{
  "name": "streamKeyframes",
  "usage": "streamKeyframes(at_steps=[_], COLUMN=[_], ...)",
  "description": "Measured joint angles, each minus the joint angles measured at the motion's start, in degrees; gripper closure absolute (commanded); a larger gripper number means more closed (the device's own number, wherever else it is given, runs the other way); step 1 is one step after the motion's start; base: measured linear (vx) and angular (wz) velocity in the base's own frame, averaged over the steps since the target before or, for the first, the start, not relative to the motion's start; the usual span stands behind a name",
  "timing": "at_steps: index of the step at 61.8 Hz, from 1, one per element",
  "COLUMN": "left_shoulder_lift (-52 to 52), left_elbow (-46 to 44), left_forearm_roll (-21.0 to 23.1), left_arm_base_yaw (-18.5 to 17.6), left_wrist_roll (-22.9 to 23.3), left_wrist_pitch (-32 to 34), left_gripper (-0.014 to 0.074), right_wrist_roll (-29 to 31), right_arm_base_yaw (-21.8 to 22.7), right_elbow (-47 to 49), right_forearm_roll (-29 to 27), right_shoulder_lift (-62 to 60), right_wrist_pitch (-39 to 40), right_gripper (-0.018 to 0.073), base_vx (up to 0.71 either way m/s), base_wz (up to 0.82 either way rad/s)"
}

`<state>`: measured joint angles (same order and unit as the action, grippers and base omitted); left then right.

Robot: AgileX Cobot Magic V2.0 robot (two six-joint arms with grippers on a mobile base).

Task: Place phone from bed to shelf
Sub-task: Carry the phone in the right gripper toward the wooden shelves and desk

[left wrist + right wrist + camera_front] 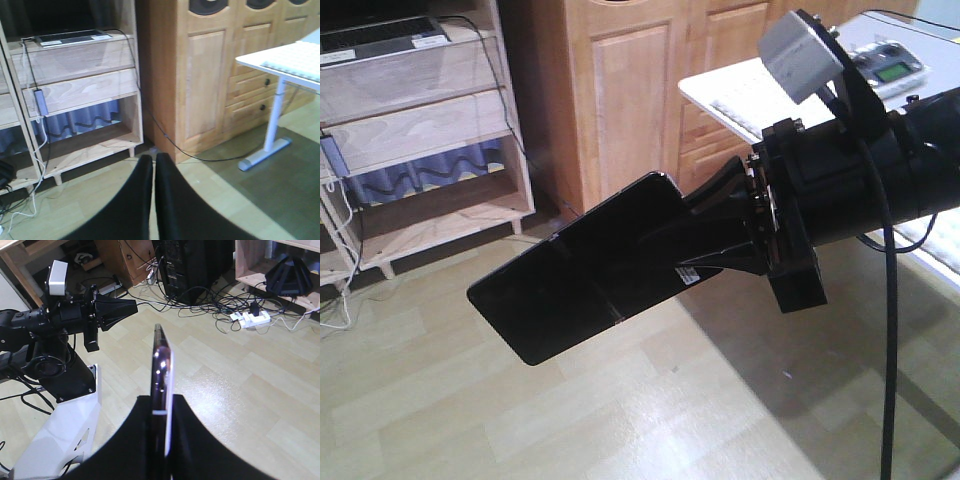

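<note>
Right gripper [710, 240] clamped on one end of a thin, glossy black phone [575, 270], held in mid-air well short of the pale-wood shelf [420, 130]; left gripper [154, 160] together, empty. Gripped so near its edge, the slab could swivel or slip if jolted.

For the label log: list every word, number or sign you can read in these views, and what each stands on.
Nothing here can be read.
White sticker on the phone: too small and blurred.
White labels on the laptop on top of the shelf: blurred.
Green display of a device on the white desk: blurred.
</note>
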<state>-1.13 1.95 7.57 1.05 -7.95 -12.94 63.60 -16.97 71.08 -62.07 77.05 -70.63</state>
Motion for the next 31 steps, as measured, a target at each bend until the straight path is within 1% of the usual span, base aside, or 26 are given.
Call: streamKeyframes(at_steps=[15,31], left_shoulder_lift=[0.00,0.00], left_elbow=[0.00,0.00], left_forearm_roll=[0.00,0.00], left_arm_base_yaw=[0.00,0.00], left_wrist_roll=[0.00,0.00], left_wrist_pitch=[0.00,0.00], left_gripper=[0.0596,0.0596], right_wrist_roll=[0.00,0.00], right_arm_base_yaw=[0.00,0.00], right_elbow=[0.00,0.00], right_forearm_roll=[0.00,0.00], right_shoulder_lift=[0.00,0.00], right_wrist_pitch=[0.00,0.00], right_gripper=[0.0564,0.0564], base_vx=[0.35,0.35], base_wz=[0.19,0.11])
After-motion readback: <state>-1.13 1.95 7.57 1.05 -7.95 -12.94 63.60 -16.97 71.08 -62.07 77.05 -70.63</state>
